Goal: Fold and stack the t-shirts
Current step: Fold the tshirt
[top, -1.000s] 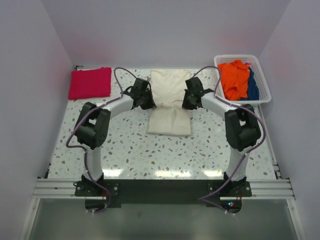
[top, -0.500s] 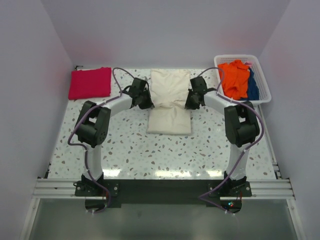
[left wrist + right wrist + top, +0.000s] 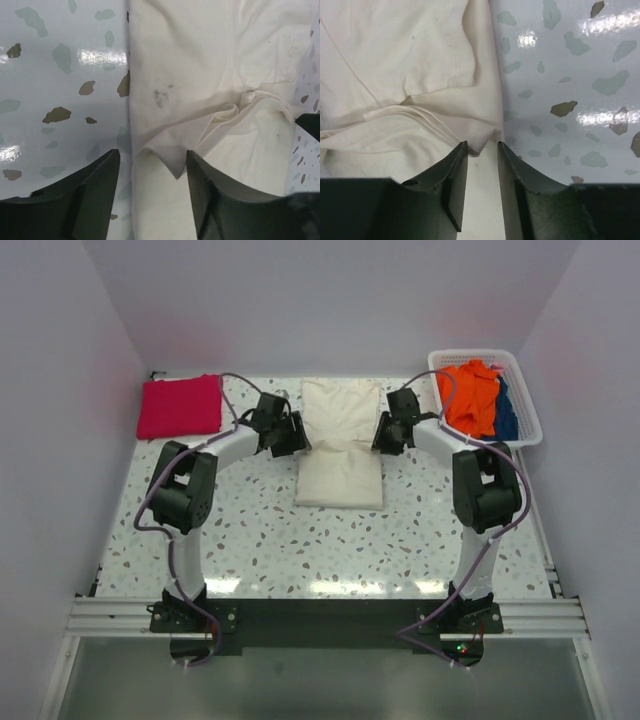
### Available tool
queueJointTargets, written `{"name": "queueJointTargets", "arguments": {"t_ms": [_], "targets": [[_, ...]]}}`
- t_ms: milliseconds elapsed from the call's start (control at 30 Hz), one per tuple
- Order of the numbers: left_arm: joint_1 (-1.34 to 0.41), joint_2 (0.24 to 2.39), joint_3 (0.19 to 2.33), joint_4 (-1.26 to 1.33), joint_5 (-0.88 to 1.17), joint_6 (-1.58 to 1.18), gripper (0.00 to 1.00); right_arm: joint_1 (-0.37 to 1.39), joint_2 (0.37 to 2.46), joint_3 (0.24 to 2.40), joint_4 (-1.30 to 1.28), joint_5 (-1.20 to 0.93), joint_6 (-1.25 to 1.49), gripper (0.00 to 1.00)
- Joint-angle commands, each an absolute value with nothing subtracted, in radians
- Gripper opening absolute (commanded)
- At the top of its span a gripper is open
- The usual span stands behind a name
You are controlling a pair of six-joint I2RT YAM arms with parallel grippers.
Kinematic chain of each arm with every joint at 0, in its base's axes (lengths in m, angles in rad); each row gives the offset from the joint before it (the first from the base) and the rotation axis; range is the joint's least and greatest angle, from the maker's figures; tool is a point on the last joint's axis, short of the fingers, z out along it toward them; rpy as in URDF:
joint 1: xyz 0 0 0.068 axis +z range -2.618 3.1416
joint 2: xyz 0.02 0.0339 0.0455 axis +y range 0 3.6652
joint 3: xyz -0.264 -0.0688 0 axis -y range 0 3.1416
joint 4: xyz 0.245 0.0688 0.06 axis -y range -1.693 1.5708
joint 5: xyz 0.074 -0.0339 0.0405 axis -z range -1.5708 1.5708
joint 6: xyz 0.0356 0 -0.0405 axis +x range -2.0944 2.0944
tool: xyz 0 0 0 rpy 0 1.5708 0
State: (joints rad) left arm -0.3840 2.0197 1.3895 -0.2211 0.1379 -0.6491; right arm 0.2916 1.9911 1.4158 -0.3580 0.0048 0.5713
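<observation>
Both arms had drawn back and let go. The left gripper (image 3: 152,160) stood wide, the right gripper (image 3: 482,150) narrowly parted, seemingly free of the cream-white t-shirt (image 3: 340,445) folded mid-table. The crimson-pink t-shirt (image 3: 180,406) lay folded at the far-left corner.

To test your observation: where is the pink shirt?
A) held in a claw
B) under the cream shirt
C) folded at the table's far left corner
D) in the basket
C: the pink shirt lies folded flat at the far left corner of the table.
</observation>
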Motion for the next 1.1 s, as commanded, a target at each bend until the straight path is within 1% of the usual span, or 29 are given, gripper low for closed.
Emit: {"name": "queueJointTargets", "arguments": {"t_ms": [0,67,100,133,200,233,267,333,367,400,433,500,633,767,800,933,1067], "targets": [[-0.362,1.935,1.428,-0.182,0.137,-0.618,0.64,0.268,1.956,1.445,-0.334,0.002,0.560,0.36],[-0.362,1.898,1.398,-0.183,0.115,-0.615,0.69,0.265,1.918,1.431,-0.345,0.002,0.549,0.46],[-0.362,1.858,1.378,-0.173,0.114,-0.627,0.69,0.264,1.901,1.424,-0.347,0.008,0.545,0.51],[-0.364,1.839,1.329,-0.163,0.120,-0.637,0.65,0.267,1.866,1.416,-0.345,0.017,0.538,0.54],[-0.373,1.800,1.287,-0.155,0.124,-0.659,0.59,0.281,1.833,1.378,-0.336,0.020,0.538,0.54],[-0.391,1.792,1.258,-0.150,0.120,-0.661,0.54,0.313,1.819,1.368,-0.340,0.032,0.528,0.54],[-0.403,1.786,1.252,-0.152,0.104,-0.663,0.42,0.334,1.806,1.368,-0.363,0.085,0.522,0.54],[-0.445,1.786,1.244,-0.170,0.092,-0.664,0.35,0.397,1.801,1.367,-0.380,0.132,0.508,0.53],[-0.455,1.790,1.244,-0.170,0.084,-0.666,0.28,0.414,1.801,1.359,-0.371,0.141,0.506,0.53],[-0.472,1.808,1.246,-0.163,0.084,-0.670,0.24,0.437,1.807,1.358,-0.364,0.141,0.509,0.49],[-0.479,1.824,1.258,-0.161,0.093,-0.672,0.18,0.446,1.815,1.368,-0.364,0.137,0.508,0.48],[-0.486,1.880,1.284,-0.173,0.113,-0.675,0.13,0.469,1.851,1.387,-0.365,0.126,0.502,0.44],[-0.491,1.974,1.383,-0.189,0.106,-0.654,0.11,0.474,1.937,1.454,-0.364,0.101,0.477,0.42],[-0.476,2.065,1.471,-0.192,0.094,-0.629,0.12,0.472,2.051,1.540,-0.377,0.097,0.445,0.41],[-0.463,2.092,1.492,-0.189,0.092,-0.626,0.14,0.463,2.087,1.555,-0.382,0.101,0.442,0.41],[-0.430,2.146,1.531,-0.201,0.091,-0.627,0.16,0.422,2.144,1.611,-0.386,0.072,0.459,0.41],[-0.411,2.157,1.513,-0.218,0.077,-0.635,0.17,0.368,2.134,1.588,-0.382,0.019,0.488,0.42]]}}
